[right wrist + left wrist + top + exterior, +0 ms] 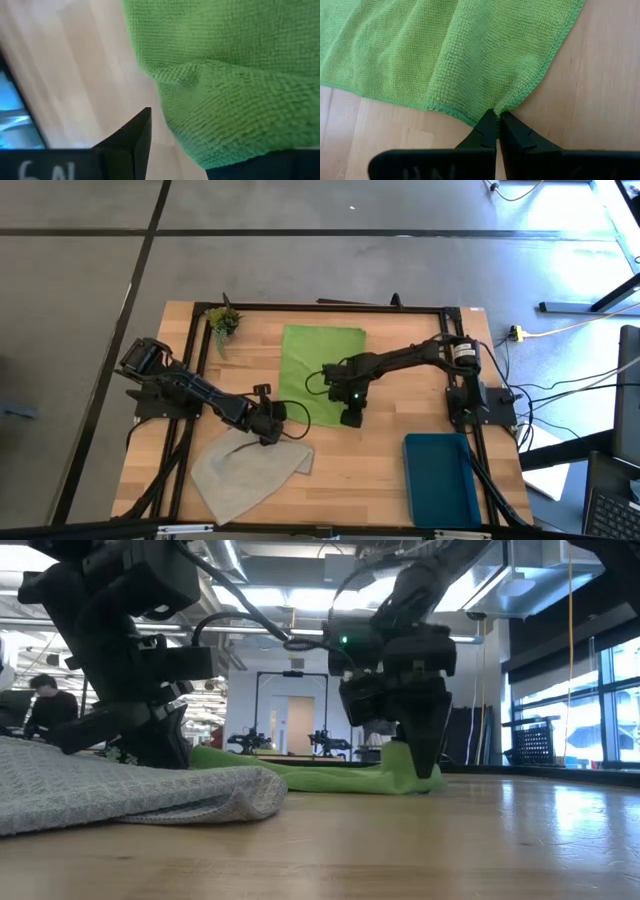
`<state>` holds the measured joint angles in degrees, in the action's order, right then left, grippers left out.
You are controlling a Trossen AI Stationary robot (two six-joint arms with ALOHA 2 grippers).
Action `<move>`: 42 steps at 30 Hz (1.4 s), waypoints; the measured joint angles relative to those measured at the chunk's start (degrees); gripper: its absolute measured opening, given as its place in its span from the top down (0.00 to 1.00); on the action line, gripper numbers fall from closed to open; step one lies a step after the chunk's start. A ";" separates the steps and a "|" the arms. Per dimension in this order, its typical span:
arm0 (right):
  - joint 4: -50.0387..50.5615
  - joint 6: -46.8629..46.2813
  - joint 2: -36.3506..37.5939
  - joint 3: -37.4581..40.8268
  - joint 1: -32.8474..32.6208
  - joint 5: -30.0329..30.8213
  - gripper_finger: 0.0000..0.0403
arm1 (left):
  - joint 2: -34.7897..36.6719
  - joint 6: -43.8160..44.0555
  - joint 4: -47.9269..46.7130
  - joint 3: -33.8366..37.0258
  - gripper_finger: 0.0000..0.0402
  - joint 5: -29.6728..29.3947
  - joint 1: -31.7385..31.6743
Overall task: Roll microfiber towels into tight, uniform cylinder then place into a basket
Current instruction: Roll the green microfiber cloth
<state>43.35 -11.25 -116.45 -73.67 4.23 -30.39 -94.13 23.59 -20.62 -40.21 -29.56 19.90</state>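
The wooden table first: the green towel lies flat toward its far middle, long axis running from the far edge to the near side, its near end between the two grippers. The grey towel sits rumpled at the near left, slanting off toward the near-left corner, with one fold lying under the left arm. The basket waits at the near right, long axis also far-to-near, nothing in it, well apart from both towels.

Now the grippers. The left gripper is down at the green towel's near left corner, fingers pinched fully together on the hem — the wrist view shows the cloth puckering right at the tips. The right gripper is on the near right corner, fingers partly apart at the green cloth; it isn't a hold yet, and the low view shows the cloth bunched up there.

What could spoil this? That left pinch is only on the very edge, so a pull could slip the hem free. Only the left corner is gripped so far, so a roll started here may go crooked and come out cone-shaped. And the left arm sits over the grey towel, which it could drag along.
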 joint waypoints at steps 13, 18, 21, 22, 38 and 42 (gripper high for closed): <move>1.00 -8.71 3.11 0.13 -10.46 24.01 0.64 | 0.02 -0.07 0.11 0.02 1.00 0.31 0.02; 2.57 -12.57 3.40 0.34 -13.33 32.59 0.64 | 0.04 -0.07 0.41 0.02 1.00 0.34 0.02; 2.45 -12.90 3.40 0.33 -14.92 38.19 0.70 | 0.04 -0.07 0.44 0.02 1.00 0.37 0.02; 2.47 -12.99 3.40 0.33 -15.25 39.55 0.73 | 0.04 -0.07 0.44 0.02 1.00 0.39 0.02; 2.71 -10.75 11.75 0.28 -18.59 39.47 0.99 | 4.59 0.04 -9.38 -7.51 1.00 2.31 2.98; 3.01 -9.68 16.50 0.22 -18.54 39.76 0.98 | 6.52 -0.12 -15.02 -11.82 1.00 1.46 3.52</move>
<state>46.36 -20.93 -99.95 -73.45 -14.31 9.37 -87.60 23.47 -35.65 -52.03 -28.10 23.42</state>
